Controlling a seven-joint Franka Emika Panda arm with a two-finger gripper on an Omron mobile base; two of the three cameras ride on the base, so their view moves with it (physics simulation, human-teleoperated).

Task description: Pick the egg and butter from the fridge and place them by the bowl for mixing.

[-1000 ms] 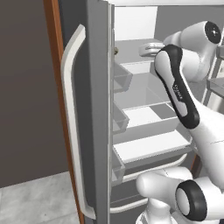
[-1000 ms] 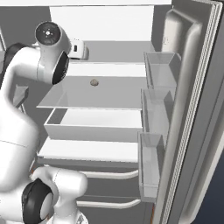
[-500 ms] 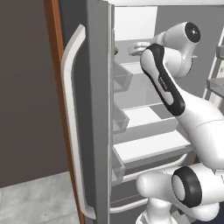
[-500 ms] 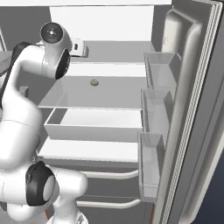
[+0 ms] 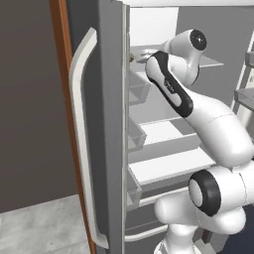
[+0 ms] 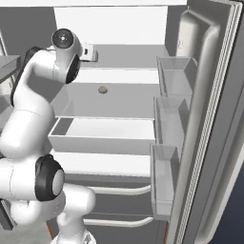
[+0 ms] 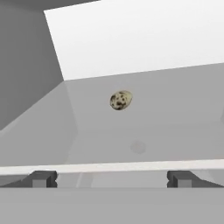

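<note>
— What's changed?

— My arm has swung up and further left into the fridge [image 6: 119, 28] over the last second, bringing my gripper [image 7: 111, 178] level with an upper shelf [image 7: 175, 113]. My fingers [image 7: 41, 178] are spread as wide as they go, holding nothing.

— And the egg?

— The speckled egg [image 7: 120, 100] lies ahead on that shelf, well apart from my tips. I'd judge the reach for it is beginning.

— Do the views differ?

— The right base view shows a small round lump [image 6: 102, 89] on that same shelf. I can't spot the butter anywhere.
</note>
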